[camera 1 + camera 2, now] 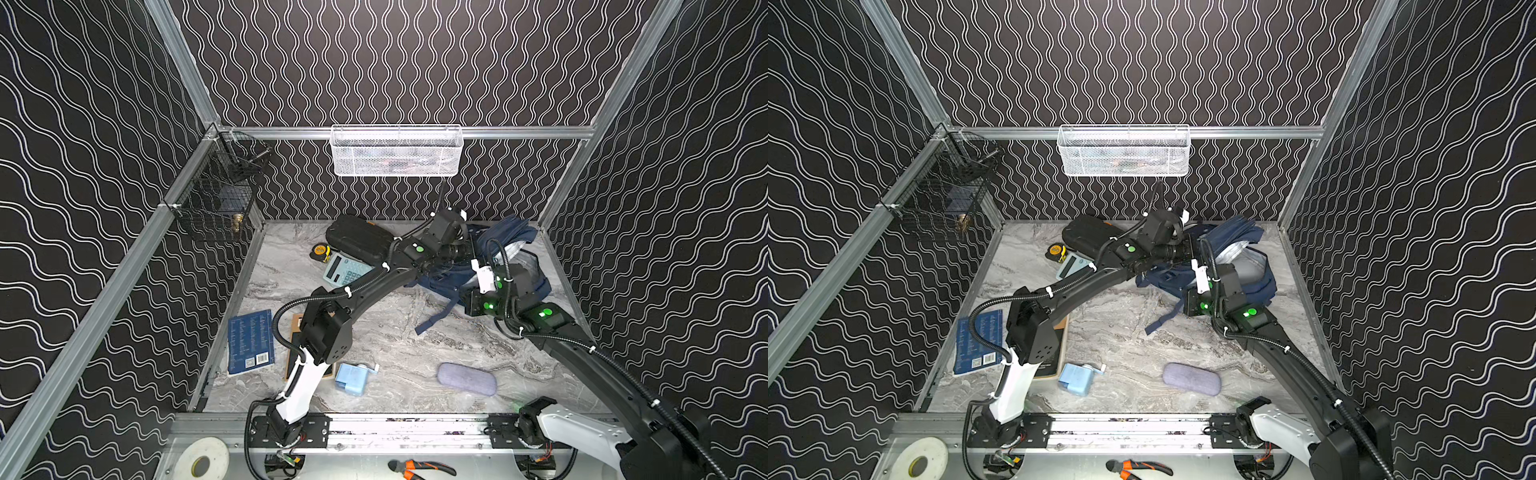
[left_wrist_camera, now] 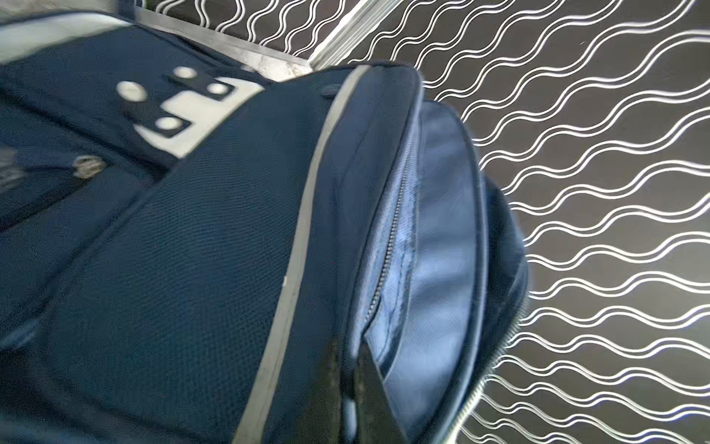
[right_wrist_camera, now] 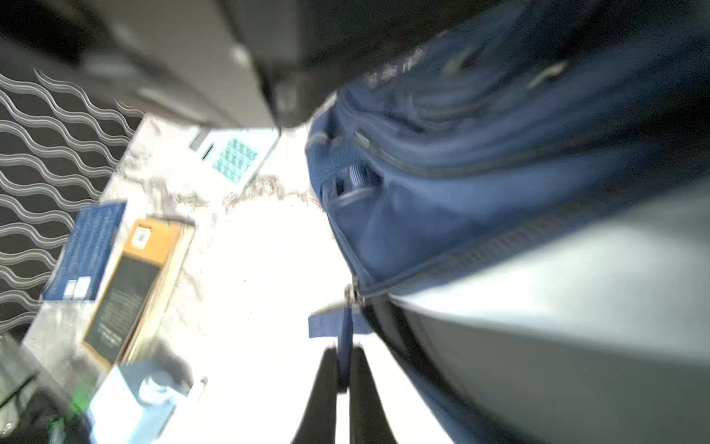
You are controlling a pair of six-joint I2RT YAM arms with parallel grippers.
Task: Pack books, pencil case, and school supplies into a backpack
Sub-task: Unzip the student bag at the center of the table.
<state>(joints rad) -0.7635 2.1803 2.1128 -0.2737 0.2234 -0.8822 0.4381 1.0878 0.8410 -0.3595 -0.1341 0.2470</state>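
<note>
Front ledge: tape roll (image 1: 202, 459) is seen at L, orange-handled pliers (image 1: 422, 467) further R; both lie off the marbled table (image 1: 395, 345).
Blue book (image 1: 250, 343): laid flat at L table edge, barcode toward front.
Black book (image 3: 123, 296): laid just R of blue book, tan border shown; mostly covered by L arm in both top views.
Tape measure (image 1: 320, 251): set nr back, just L of calculator; contact cannot be told.
Calculator (image 1: 345, 270): laid keys-up, just in front of black hard case (image 1: 357, 239), partly hidden by L forearm.
Sharpener (image 1: 352, 379): placed nr front, R of black book, crank turned R.
Pencil case (image 1: 466, 379): laid alone nr front, R of centre, well apart from backpack.
L gripper (image 2: 349, 369): fingers are pressed together on a backpack pocket edge beside an open zip; view blurred.
Backpack (image 1: 509, 230): slumped at back R corner, main compartment opened, pale lining shown.
R gripper (image 3: 344, 351): fingers are pinched on blue zip-pull strap (image 3: 344, 334) at backpack's zip end.
</note>
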